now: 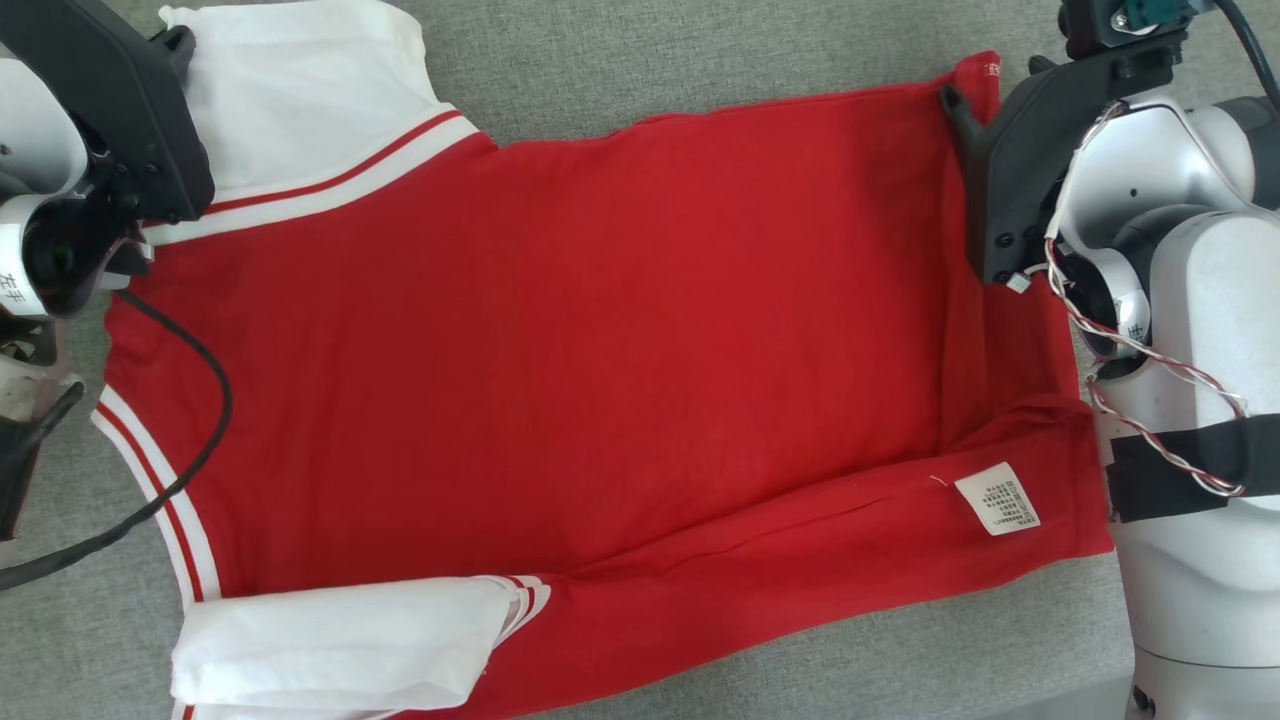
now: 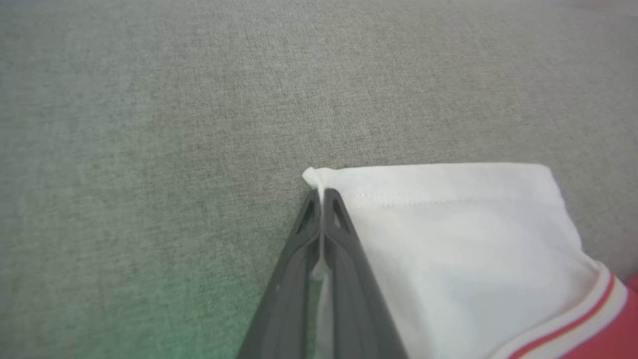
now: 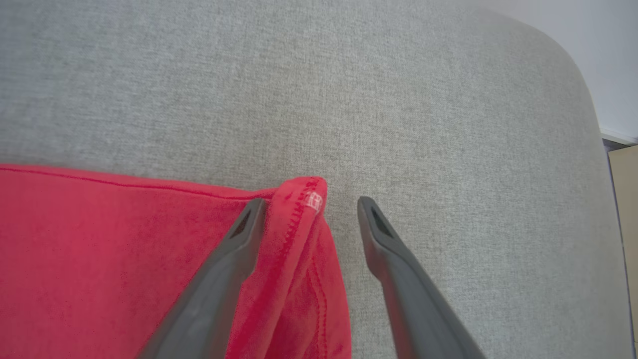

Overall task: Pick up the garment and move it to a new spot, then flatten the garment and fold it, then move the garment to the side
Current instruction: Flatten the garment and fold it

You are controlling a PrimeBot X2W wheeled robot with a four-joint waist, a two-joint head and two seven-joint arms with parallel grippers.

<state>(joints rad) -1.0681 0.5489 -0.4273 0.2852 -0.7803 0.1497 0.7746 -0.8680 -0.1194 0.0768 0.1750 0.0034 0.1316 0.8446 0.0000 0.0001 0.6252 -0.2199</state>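
The grey upholstery (image 1: pixel 700 60) carries the garment (image 1: pixel 560 330), spread flat between both pincers. The left pincer (image 2: pixel 321 197) is clamped shut on the white sleeve (image 2: pixel 448 229) corner. The right pincer (image 3: pixel 311 203) gapes astride the red hem corner (image 3: pixel 304 192), one finger over cloth and one over upholstery. It should probably close low, catching every layer, so both ends can lift evenly.

Bright even light, faint soft shadows, wrist views blurred at top, left one green-tinged below
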